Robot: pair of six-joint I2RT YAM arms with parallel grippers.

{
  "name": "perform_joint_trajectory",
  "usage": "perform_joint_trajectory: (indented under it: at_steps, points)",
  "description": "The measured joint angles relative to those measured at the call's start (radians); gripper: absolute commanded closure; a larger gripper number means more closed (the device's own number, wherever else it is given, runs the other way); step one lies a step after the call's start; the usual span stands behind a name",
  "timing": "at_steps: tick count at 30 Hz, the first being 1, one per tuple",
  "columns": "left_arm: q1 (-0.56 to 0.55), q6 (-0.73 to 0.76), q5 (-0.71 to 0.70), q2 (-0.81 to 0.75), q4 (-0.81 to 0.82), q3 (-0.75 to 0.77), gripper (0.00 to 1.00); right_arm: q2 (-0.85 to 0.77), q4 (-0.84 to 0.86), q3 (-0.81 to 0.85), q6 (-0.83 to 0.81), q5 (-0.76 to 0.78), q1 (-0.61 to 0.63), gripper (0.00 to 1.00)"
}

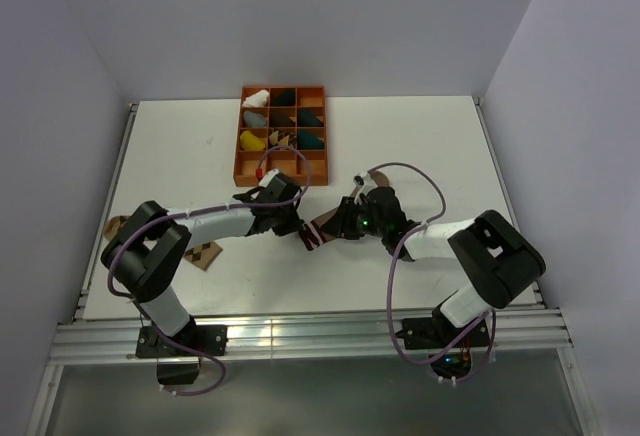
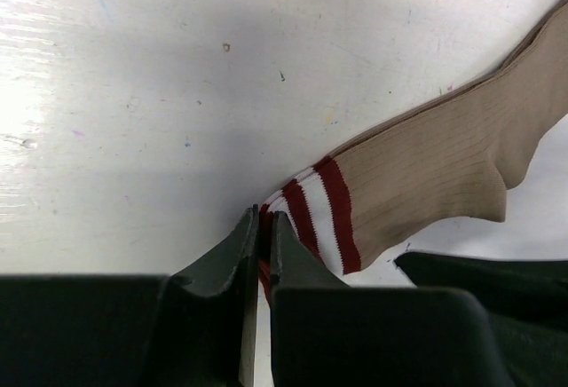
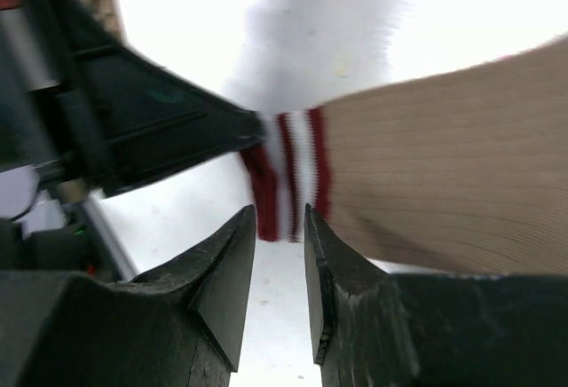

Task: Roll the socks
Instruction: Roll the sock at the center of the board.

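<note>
Your left gripper (image 2: 264, 220) pinches the striped cuff (image 2: 324, 218) of the tan sock (image 2: 435, 161), seemingly anchoring it on the table (image 2: 133, 94), leg trailing toward two o'clock, while your right gripper (image 3: 280, 214) stands parted and empty just beside.

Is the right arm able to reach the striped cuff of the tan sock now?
Probably yes. The right end effector sits just before the cuff, jaws apart, with no obstacle in the gap. The left end effector pinches the cuff's edge beside it, so room is tight.

The tan sock (image 2: 426, 169) with a red-and-white striped top lies stretched out mid-table. The diamond sock (image 1: 205, 254) lies flat, well to its left.
</note>
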Motion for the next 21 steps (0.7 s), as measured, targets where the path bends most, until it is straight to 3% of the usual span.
perform_joint_trajectory:
  at_steps: [8,21]
  points:
    - [0.000,0.040,-0.020,-0.005,-0.062,0.024,1.00,-0.006,-0.111,0.015,-0.076,0.100,0.019,0.63]
    - [0.000,0.081,-0.023,0.041,-0.122,0.100,1.00,-0.017,-0.154,0.092,-0.300,0.408,0.314,0.44]
